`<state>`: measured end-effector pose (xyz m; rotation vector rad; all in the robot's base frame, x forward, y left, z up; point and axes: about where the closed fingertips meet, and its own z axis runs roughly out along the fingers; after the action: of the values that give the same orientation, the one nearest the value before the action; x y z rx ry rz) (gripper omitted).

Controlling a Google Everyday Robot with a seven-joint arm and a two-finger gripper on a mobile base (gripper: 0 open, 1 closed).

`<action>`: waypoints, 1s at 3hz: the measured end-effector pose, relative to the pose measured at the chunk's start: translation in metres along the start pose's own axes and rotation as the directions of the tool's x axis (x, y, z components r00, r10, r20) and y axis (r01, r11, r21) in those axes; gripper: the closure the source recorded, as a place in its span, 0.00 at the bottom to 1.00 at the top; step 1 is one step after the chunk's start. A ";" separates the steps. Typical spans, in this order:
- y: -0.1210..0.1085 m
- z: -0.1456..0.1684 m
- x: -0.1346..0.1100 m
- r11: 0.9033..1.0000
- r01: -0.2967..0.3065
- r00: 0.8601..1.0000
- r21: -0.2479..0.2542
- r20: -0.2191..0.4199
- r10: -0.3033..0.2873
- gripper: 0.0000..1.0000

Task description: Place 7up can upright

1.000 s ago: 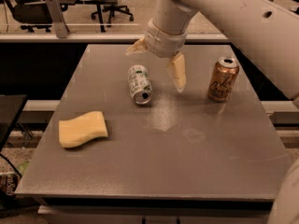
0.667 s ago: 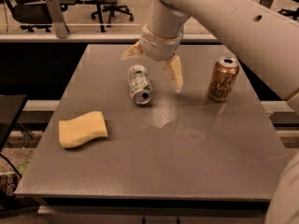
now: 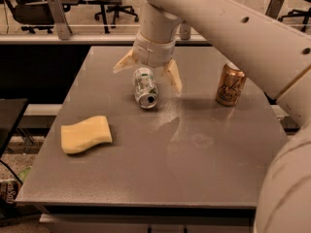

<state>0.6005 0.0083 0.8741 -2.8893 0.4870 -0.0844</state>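
**A:** Where is the 7up can point(image 3: 145, 87) to be found?

**B:** It is seen lying on its side on the grey surface point(image 3: 194, 169), toward the far middle. Its silver end is turned toward the camera.

**A:** And the pincer point(image 3: 146, 79)?

**B:** It is held low over the can, at the end of the white arm point(image 3: 233, 28). Its tan fingers point(image 3: 173, 76) are spread wide, one on each side of the can. Nothing is gripped. The finger on the copper can's side is seen just beside the 7up can, and the other stands farther off. Whether either is touching cannot be told.

**A:** What else is carried on the surface?

**B:** A copper-orange can point(image 3: 230, 84) is stood upright, well apart from the 7up can. A yellow sponge point(image 3: 86, 134) is laid near the opposite edge, apart from both cans.
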 end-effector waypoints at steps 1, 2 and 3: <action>-0.002 0.014 -0.011 0.994 0.092 0.995 -0.064 0.055 -0.088 0.00; -0.002 0.022 -0.010 0.988 0.122 0.991 -0.093 0.069 -0.116 0.00; 0.000 0.028 -0.004 0.984 0.136 0.990 -0.113 0.057 -0.130 0.16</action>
<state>0.5994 0.0152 0.8469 -3.0280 0.2995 -0.0056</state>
